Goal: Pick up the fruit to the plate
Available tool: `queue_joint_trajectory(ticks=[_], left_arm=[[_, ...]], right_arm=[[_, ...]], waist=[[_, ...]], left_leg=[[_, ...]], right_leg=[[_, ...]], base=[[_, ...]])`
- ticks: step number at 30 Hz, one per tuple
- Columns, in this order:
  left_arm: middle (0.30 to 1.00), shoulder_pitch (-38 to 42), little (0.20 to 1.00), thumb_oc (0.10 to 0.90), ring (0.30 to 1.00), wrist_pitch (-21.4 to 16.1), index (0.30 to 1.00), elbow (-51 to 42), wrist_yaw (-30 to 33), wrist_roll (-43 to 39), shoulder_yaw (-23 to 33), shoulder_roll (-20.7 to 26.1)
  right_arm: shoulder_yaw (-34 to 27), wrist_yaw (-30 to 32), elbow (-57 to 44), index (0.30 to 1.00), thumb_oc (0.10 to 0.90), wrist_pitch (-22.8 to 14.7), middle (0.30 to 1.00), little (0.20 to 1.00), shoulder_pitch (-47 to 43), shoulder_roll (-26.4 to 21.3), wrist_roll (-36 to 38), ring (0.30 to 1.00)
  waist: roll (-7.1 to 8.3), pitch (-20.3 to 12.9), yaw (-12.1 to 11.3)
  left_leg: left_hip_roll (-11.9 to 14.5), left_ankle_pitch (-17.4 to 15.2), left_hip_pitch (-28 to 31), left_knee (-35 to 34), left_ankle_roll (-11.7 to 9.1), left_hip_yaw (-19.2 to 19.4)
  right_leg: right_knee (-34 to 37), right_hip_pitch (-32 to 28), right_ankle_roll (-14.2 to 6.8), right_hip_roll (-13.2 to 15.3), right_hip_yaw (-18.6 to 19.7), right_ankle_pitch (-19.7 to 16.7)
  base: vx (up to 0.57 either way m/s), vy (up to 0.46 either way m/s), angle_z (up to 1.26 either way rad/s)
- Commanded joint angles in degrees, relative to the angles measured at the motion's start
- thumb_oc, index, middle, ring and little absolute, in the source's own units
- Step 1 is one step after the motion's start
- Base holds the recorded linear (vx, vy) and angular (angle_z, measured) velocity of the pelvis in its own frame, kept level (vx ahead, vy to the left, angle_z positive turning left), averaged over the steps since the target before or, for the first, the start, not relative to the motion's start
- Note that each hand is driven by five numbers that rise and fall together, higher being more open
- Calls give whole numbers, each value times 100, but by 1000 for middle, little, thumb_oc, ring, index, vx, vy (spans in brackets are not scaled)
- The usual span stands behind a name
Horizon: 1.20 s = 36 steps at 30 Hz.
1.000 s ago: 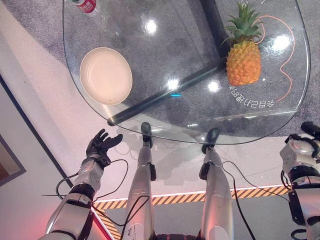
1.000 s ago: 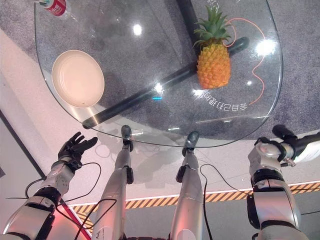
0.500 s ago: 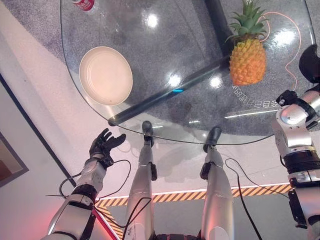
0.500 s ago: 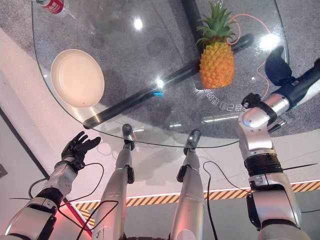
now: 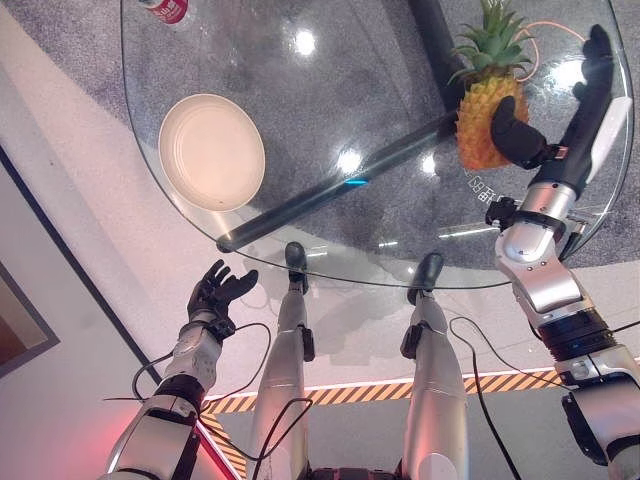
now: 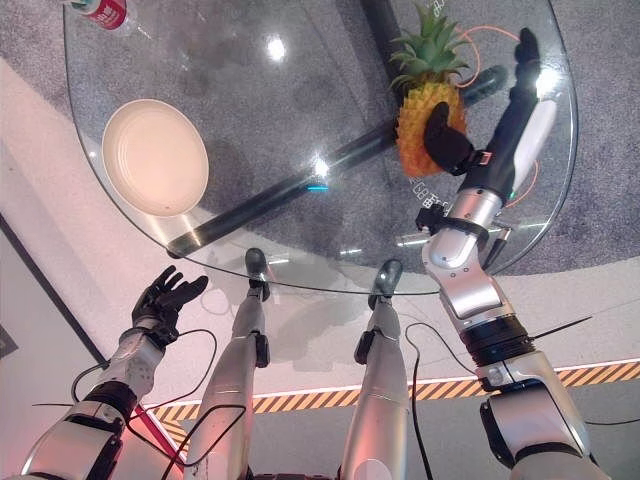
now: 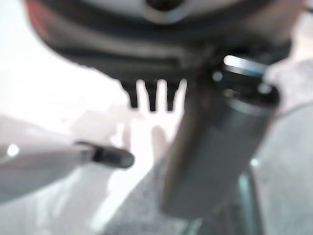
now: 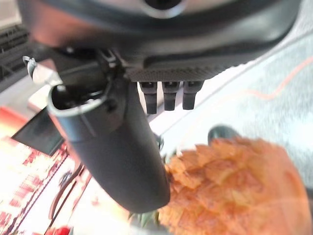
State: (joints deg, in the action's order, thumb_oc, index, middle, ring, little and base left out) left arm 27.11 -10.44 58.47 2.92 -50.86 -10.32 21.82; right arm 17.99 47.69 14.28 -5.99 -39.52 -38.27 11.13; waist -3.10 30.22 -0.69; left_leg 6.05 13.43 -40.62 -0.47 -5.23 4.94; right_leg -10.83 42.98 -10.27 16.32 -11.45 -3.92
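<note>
A pineapple (image 5: 478,125) with a green crown stands upright on the right side of the round glass table (image 5: 350,90). A cream plate (image 5: 211,151) lies bare on the table's left side. My right hand (image 5: 572,140) reaches over the table's right edge, open, with straight fingers to the right of the pineapple and its thumb (image 5: 515,137) in front of the fruit. In the right wrist view the pineapple (image 8: 234,191) sits just past the thumb (image 8: 115,152), and contact is unclear. My left hand (image 5: 215,295) hangs open below the table's near left edge.
A red-labelled bottle (image 5: 165,8) stands at the table's far left edge. A dark bar (image 5: 330,192) of the table's base runs diagonally beneath the glass. A thin orange cable (image 6: 490,40) loops behind the pineapple. Grey carpet lies under the table.
My right arm has swung up from the lower right and over the table to the pineapple's right side. The left hand has shifted slightly. Pineapple and plate have not moved.
</note>
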Motion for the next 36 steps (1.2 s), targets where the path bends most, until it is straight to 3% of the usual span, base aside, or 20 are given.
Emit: queue_joint_trajectory(ticks=[1, 36], left_arm=[[900, -341, 900, 800, 900, -209, 900, 178, 10, 59, 115, 68], [900, -267, 900, 800, 900, -181, 900, 136, 198, 74, -38, 17]], right_arm=[[-163, -125, -669, 900, 800, -168, 900, 900, -48, -294, -325, 900], [62, -467, -412, 900, 800, 122, 900, 900, 467, 149, 583, 900]], waist=[[18, -43, 5], [61, -43, 45]], left_leg=[[191, -432, 181, 374, -196, -45], [226, -397, 106, 431, -219, -16]], right_leg=[[170, 67, -200, 102, -17, -610], [29, 205, -180, 85, -4, -608]], base=[[2, -10, -4], [0, -1, 0]])
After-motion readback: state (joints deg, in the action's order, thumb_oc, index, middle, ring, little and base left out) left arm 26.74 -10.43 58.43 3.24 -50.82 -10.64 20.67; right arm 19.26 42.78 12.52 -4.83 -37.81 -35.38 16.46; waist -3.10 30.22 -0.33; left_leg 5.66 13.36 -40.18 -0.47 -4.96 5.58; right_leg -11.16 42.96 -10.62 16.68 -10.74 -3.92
